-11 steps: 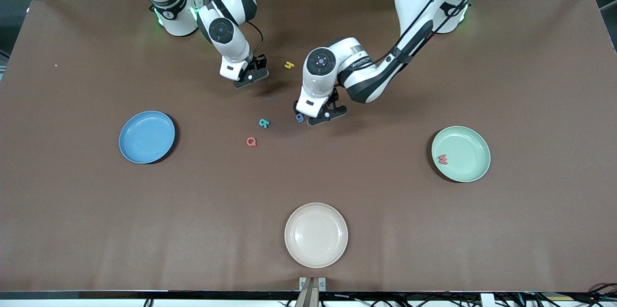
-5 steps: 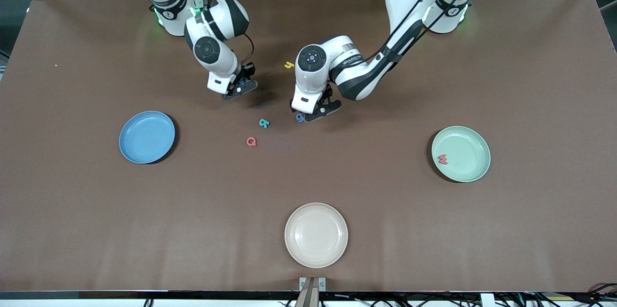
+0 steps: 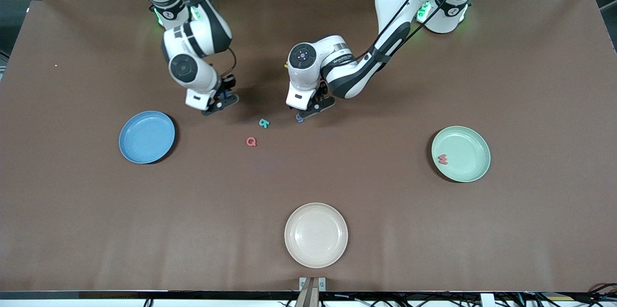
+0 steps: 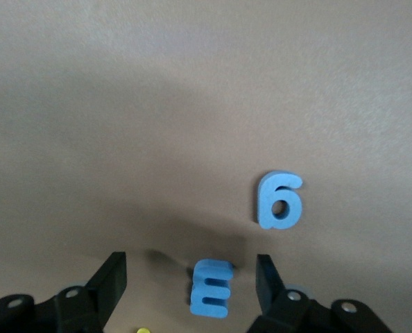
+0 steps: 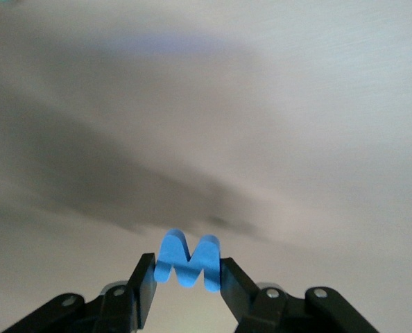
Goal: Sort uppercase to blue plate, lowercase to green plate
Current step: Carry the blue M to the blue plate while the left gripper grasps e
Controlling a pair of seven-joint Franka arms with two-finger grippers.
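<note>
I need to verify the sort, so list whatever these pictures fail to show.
- blue W: the front view mostly hides it under the right end effector, which grips it; only the right wrist view shows it clearly.
- blue m: covered in the front view by the open left end effector.
- blue g: partly covered in the front view by that end effector.
- yellow piece: cut off by the left wrist view's edge, so the letter is unreadable.

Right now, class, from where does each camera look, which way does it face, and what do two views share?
Front view: high across the table, facing both arms' bases; shows both arms, blue plate and green plate.
Left wrist view: on the left wrist, looking down at the table; left gripper open either side of the blue m.
Right wrist view: on the right wrist, looking down; right gripper shut on the blue W.
Shared: the blue g shows in front and left wrist views.
</note>
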